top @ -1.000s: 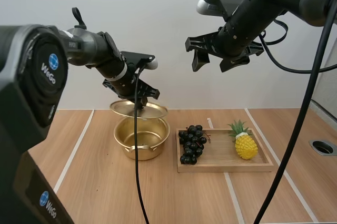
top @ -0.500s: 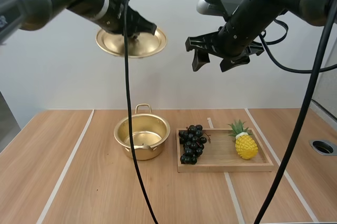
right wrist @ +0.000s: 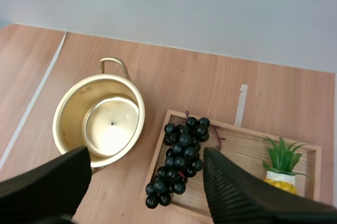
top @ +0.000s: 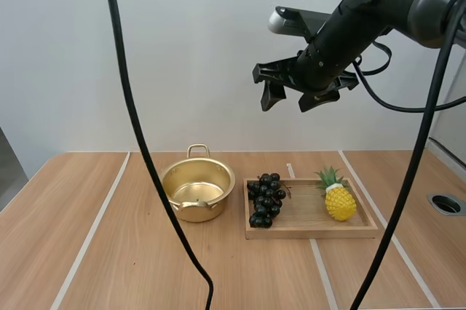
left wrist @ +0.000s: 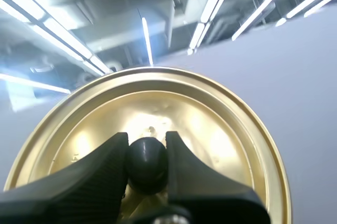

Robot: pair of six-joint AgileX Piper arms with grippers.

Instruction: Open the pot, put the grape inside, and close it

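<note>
while the left claw (left wrist: 147, 153) pinches the lid knob (left wrist: 147, 163), the spread right claw (top: 287, 97) should take the likely soft, knobbly grape bunch (top: 265, 199) around its middle.

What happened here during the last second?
The left gripper, shut on the knob of the lid, carried it from just above the pot up and away. The open right gripper hardly shifted. The pot, grapes, pineapple and tray stayed put.
</note>
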